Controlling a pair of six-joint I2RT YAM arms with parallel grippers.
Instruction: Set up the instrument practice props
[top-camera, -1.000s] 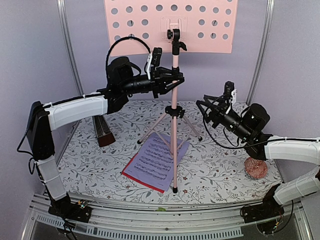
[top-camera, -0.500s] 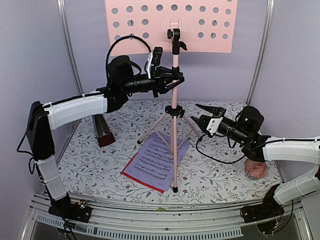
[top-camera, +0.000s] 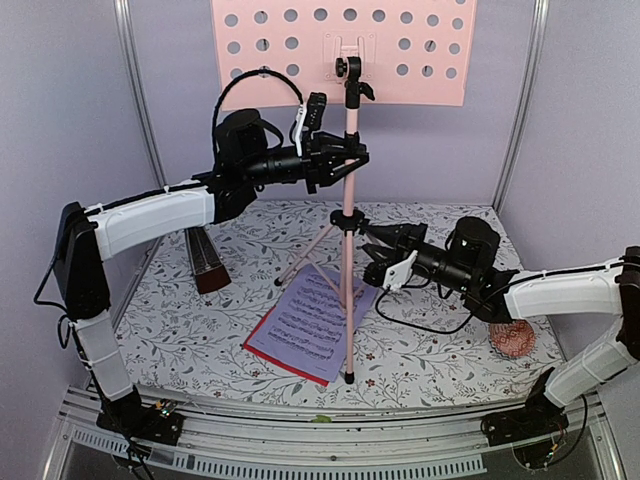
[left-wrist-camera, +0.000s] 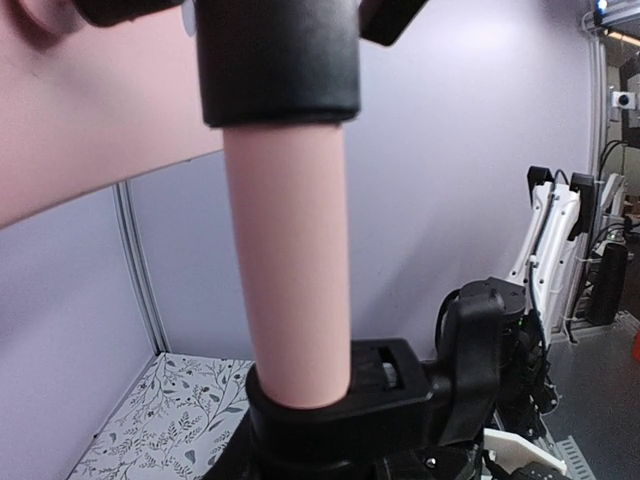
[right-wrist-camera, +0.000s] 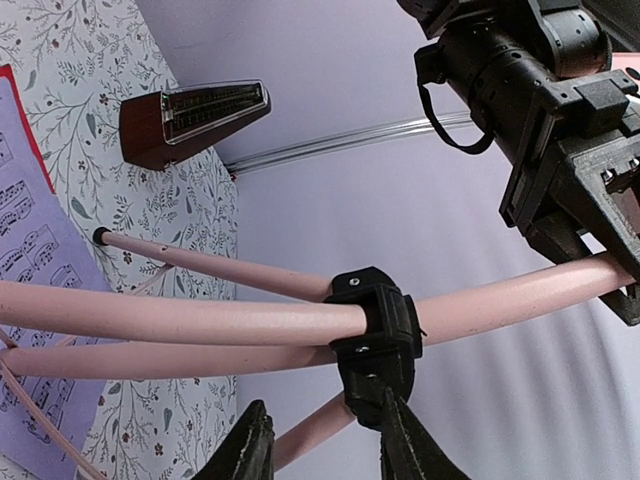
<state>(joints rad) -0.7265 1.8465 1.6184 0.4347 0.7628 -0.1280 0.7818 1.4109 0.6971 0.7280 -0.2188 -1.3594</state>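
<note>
My left jaws grip the upright music stand by its pole while my parted right jaws face its leg collar.

A floral-patterned worktop carries a pink tripod music stand at centre frame. Lilac and red sheets of music lie flat between its feet. A dark brown metronome stands at left and a pink knitted ball sits lower right.
</note>
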